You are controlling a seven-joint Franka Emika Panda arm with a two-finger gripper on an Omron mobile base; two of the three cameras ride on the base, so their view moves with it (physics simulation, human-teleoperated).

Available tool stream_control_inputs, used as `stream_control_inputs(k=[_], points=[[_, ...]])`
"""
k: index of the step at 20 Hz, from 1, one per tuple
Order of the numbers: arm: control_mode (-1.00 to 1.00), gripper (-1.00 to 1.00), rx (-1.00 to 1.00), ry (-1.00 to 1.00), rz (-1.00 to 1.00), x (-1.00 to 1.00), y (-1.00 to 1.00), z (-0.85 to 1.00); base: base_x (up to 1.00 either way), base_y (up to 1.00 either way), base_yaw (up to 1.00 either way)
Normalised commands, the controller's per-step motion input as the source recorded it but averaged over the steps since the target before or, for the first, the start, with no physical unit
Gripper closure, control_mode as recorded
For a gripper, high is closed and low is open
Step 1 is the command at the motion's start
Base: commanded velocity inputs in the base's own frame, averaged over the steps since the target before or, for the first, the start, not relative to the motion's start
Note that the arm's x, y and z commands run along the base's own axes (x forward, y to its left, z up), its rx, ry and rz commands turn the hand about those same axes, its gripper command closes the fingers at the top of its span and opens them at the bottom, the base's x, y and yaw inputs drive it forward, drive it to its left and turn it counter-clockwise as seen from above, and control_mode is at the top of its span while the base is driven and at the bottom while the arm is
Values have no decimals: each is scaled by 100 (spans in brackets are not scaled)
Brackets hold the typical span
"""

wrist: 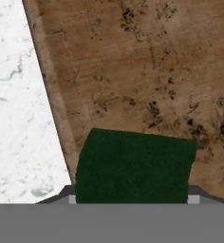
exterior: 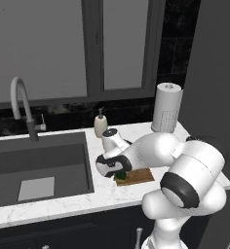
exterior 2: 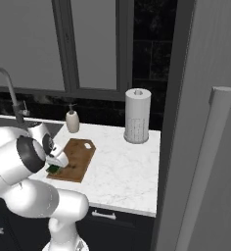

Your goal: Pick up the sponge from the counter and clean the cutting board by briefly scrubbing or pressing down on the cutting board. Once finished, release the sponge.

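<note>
The brown stained cutting board (exterior 2: 79,156) lies on the white marble counter (exterior 2: 122,176), its slot handle at the far right corner. The sponge (wrist: 133,166), dark green on top, rests on the board close to its near left edge. My gripper (wrist: 132,197) is shut on the sponge, one fingertip showing at each side of it. In the left base view the sponge (exterior: 121,176) peeks out green and yellow under my hand, with the gripper (exterior: 118,172) low over the cutting board (exterior: 142,176). From the right the sponge (exterior 2: 53,168) sits beneath the gripper (exterior 2: 56,164).
A dark sink basin (exterior: 39,168) with a curved faucet (exterior: 20,104) lies left of the board. A soap dispenser (exterior: 100,125) stands behind it and a paper towel roll (exterior: 165,108) at the back right. A tall grey cabinet side (exterior 2: 205,122) bounds the counter's right end.
</note>
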Motion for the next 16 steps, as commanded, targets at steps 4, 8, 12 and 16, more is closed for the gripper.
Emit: stream_control_inputs(k=[4, 8, 12, 16], points=[[-100, 100, 0, 0, -9, 31, -3, -8, 0, 0, 0], [-100, 100, 0, 0, -10, 30, -4, -23, 0, 0, 0], [-100, 100, 0, -2, -8, 29, -12, -29, 0, 0, 0], [-100, 100, 0, -4, -9, 28, -16, -24, 0, 0, 0]])
